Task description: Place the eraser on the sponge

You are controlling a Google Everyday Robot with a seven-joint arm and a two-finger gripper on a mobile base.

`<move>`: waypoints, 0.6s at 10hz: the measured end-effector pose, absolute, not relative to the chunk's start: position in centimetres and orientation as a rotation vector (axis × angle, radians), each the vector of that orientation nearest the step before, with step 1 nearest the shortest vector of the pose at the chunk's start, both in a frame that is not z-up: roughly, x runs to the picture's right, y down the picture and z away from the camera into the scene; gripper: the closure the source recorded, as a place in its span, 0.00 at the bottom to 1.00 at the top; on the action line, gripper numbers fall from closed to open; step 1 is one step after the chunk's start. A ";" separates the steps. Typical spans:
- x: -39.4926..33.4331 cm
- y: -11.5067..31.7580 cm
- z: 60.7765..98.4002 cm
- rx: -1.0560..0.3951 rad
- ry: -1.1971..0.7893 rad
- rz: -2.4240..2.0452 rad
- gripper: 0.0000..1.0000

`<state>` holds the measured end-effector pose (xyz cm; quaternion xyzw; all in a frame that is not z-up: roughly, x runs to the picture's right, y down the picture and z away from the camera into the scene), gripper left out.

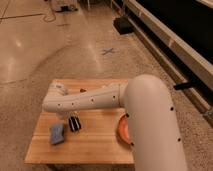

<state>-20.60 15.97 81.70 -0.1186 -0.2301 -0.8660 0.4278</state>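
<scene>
The gripper (67,118) sits at the eraser (75,124), holding it; the eraser should land flat, centred on the neighbouring sponge (57,133)

You see a wooden desk (95,145) on a glossy speckled floor (30,55) with a blue cross (108,50); a dark wall (180,20) runs along the right. The hand (70,119) hangs over the desk's left half.
</scene>
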 end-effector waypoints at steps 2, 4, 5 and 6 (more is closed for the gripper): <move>-21.9 16.4 81.2 -0.270 -0.586 -2.183 0.81; -24.4 17.0 80.8 -0.246 -0.598 -2.201 0.62; -25.2 17.8 80.9 -0.235 -0.610 -2.214 0.50; -25.1 18.2 81.2 -0.239 -0.610 -2.221 0.40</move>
